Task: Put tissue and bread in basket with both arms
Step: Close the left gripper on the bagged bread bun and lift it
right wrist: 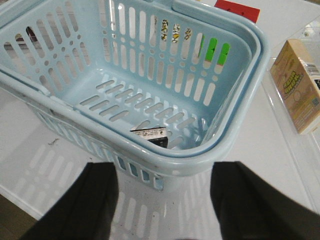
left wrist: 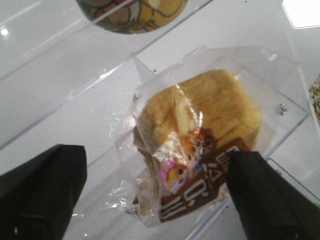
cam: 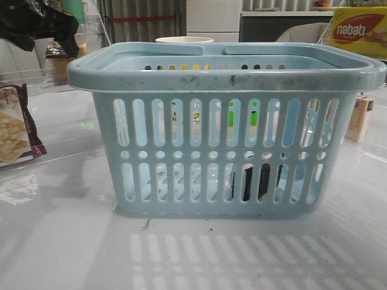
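Observation:
The pale blue slotted basket stands in the middle of the table; it also shows in the right wrist view. The tissue, a small black pack, lies on the basket floor near one corner and shows dark through the slots. The bread, golden-brown in clear wrap with a dark label, lies in a clear acrylic tray. My left gripper is open, with a finger on either side of the bread's label end. My right gripper is open and empty over the table, just outside the basket's corner.
A maroon-edged cracker packet lies at the left. A small tan carton stands right of the basket and also shows in the right wrist view. A yellow Nabati box is at the back right. My left arm is at the far left.

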You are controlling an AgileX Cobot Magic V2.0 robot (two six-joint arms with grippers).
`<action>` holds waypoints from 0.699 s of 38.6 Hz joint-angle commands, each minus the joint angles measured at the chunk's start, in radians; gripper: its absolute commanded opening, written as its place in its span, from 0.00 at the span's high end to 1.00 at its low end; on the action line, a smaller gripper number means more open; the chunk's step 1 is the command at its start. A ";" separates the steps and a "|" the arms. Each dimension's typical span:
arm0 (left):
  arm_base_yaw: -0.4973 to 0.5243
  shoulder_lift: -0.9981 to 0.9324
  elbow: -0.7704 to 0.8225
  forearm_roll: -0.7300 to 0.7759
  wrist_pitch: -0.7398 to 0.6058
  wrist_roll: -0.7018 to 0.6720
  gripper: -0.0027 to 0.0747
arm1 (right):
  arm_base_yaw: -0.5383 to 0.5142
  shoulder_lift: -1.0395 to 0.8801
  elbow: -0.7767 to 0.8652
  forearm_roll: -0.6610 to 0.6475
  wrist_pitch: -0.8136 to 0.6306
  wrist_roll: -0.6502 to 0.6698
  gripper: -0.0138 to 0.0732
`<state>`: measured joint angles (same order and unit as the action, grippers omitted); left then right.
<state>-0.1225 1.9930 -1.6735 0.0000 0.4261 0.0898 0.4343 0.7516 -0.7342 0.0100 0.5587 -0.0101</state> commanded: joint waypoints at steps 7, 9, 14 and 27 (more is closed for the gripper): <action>0.002 -0.024 -0.038 -0.008 -0.138 -0.009 0.50 | 0.000 -0.005 -0.028 -0.010 -0.070 -0.010 0.25; 0.002 -0.020 -0.038 -0.008 -0.138 -0.009 0.56 | 0.000 -0.005 -0.028 -0.010 -0.070 -0.010 0.25; 0.002 -0.030 -0.038 -0.010 -0.116 -0.009 0.70 | 0.000 -0.005 -0.028 -0.010 -0.070 -0.010 0.25; -0.057 -0.234 -0.038 -0.013 0.032 -0.009 0.85 | 0.000 -0.005 -0.028 -0.010 -0.070 -0.010 0.25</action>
<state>-0.1492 1.8957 -1.6758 -0.0072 0.5055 0.0898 0.4343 0.7516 -0.7342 0.0100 0.5587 -0.0101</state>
